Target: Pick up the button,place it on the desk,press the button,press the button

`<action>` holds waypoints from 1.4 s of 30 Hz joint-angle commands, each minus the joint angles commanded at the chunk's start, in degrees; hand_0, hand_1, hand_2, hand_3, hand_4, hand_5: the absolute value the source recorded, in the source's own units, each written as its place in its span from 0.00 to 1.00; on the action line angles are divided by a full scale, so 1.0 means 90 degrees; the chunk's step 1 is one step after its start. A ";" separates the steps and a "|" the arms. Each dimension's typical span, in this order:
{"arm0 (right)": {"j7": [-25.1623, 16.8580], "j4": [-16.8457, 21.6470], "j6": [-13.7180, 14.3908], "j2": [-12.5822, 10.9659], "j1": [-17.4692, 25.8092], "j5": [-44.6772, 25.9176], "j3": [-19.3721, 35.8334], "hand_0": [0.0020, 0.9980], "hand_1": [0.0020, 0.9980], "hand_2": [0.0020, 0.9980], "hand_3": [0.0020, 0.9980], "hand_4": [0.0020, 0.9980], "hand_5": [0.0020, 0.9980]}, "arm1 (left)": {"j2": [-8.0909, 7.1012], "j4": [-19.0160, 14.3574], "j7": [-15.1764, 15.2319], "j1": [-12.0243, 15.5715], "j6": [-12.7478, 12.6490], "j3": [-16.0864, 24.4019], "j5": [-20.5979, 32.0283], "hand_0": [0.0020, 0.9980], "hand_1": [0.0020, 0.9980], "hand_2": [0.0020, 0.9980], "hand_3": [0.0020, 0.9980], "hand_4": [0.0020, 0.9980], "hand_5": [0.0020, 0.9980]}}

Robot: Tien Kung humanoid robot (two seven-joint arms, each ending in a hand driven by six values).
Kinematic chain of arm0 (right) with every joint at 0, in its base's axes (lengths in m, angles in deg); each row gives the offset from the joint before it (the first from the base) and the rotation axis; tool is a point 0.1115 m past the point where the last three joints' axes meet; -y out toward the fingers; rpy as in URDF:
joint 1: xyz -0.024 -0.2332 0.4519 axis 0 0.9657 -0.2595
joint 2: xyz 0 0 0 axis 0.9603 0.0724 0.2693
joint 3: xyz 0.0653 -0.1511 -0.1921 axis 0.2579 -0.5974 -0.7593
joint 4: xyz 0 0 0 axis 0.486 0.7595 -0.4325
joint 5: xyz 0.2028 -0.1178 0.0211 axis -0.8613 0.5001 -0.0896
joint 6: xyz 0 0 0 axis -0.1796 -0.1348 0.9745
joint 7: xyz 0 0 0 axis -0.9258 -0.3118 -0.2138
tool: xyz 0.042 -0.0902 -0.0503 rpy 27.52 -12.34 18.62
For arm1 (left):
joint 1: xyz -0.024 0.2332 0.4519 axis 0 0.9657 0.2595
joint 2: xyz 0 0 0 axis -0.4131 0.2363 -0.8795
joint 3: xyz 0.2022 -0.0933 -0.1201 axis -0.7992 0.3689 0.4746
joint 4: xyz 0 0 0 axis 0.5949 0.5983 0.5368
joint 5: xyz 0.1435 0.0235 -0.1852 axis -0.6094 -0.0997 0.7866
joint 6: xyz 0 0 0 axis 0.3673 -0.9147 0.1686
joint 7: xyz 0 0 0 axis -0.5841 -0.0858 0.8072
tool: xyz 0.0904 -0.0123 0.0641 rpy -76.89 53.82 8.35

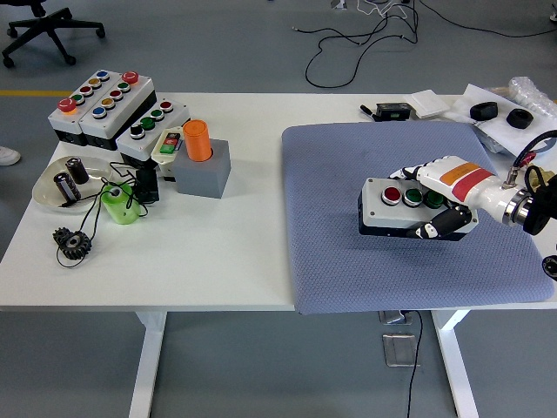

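A grey button box (396, 205) with one red and two green buttons on top and a black base sits low over the blue-grey mat (339, 218), near its middle right. My right hand (435, 202), white with black fingertips, is shut on the box's right end, thumb on the front side and fingers over the back. Its arm reaches in from the right edge. The left hand does not appear in the head view.
On the table's left stand several other button boxes (104, 104), an orange cylinder (197, 139) on a grey block, a green part (119, 203), a bowl (52, 196) with black parts and a gear (71, 241). Black items and papers (505, 109) lie at the back right.
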 joint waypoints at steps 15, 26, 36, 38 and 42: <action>-0.0265 -0.0212 -0.0010 0.0135 -0.0086 -0.0020 -0.0332 0.19 0.14 0.28 0.46 0.38 0.08 | 0.0022 0.0003 -0.0009 0.0001 -0.0005 -0.0112 0.0069 0.61 0.55 0.51 0.47 0.28 0.97; -0.0341 -0.0418 0.0115 0.0250 -0.0089 0.0222 -0.0339 0.40 0.36 0.42 0.55 0.65 0.33 | 0.0020 -0.0005 -0.0017 0.0008 -0.0003 -0.0113 0.0052 0.61 0.55 0.51 0.47 0.28 0.97; -0.0083 -0.0461 -0.0176 0.0317 -0.0069 0.0563 -0.0402 0.48 0.47 0.51 0.62 0.75 0.36 | 0.0031 -0.0002 -0.0027 0.0014 0.0002 -0.0135 0.0067 0.61 0.55 0.51 0.47 0.28 0.97; -0.0014 -0.0465 -0.0245 0.0314 -0.0059 0.0631 -0.0376 0.53 0.55 0.65 0.72 0.81 0.37 | 0.0030 -0.0004 -0.0024 0.0016 0.0002 -0.0130 0.0068 0.61 0.55 0.51 0.47 0.28 0.97; 0.0044 -0.0430 -0.0280 0.0276 -0.0026 0.0700 -0.0317 0.53 0.55 0.65 0.72 0.81 0.37 | 0.0025 -0.0007 -0.0034 0.0013 0.0008 -0.0102 0.0028 0.61 0.55 0.51 0.47 0.28 0.97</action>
